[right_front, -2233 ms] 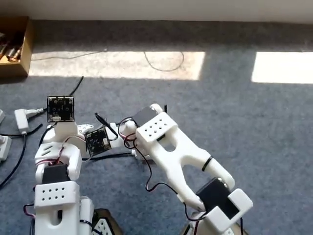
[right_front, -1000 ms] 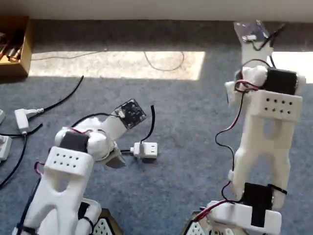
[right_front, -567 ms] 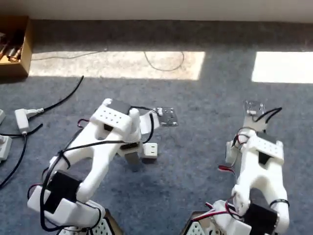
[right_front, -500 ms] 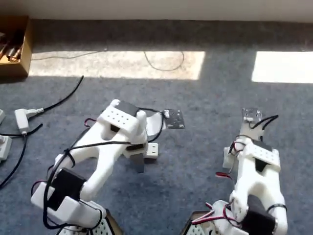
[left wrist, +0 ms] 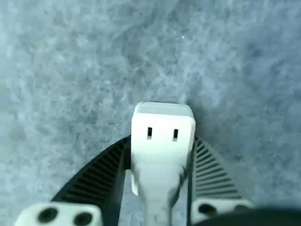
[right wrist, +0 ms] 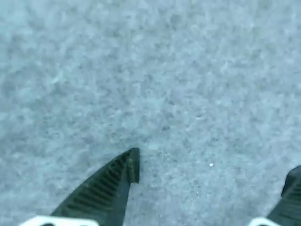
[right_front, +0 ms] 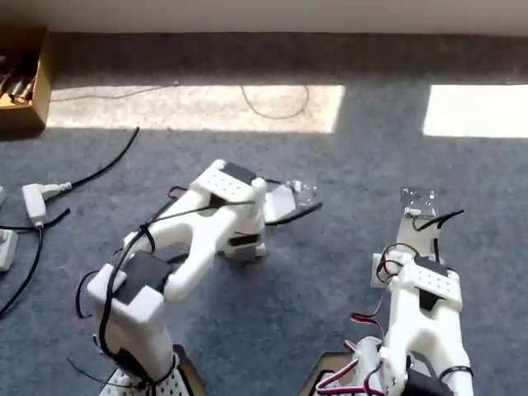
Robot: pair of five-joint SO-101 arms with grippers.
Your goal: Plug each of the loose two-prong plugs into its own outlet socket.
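Note:
A white outlet socket (left wrist: 162, 127) with two slots in its face lies on the grey carpet. My left gripper (left wrist: 161, 141) is shut on it, one ribbed black finger pressed against each side. In the high view the left arm (right_front: 219, 214) stretches to the middle of the carpet and covers the socket. At the right of the carpet my right arm (right_front: 421, 289) is folded low. Its gripper, the right gripper (right wrist: 214, 162), hangs open over bare carpet with nothing between the fingers. A white plug (right_front: 33, 202) on a black cable (right_front: 107, 161) lies far left.
A wooden box (right_front: 25, 78) stands at the back left corner. Another white block (right_front: 7, 247) and black cables lie at the left edge. A thin wire (right_front: 276, 107) loops across the sunlit patch at the back.
The left arm swung from the left side to the middle and came down around the socket. The right arm pulled back from the middle to the right and folded low.

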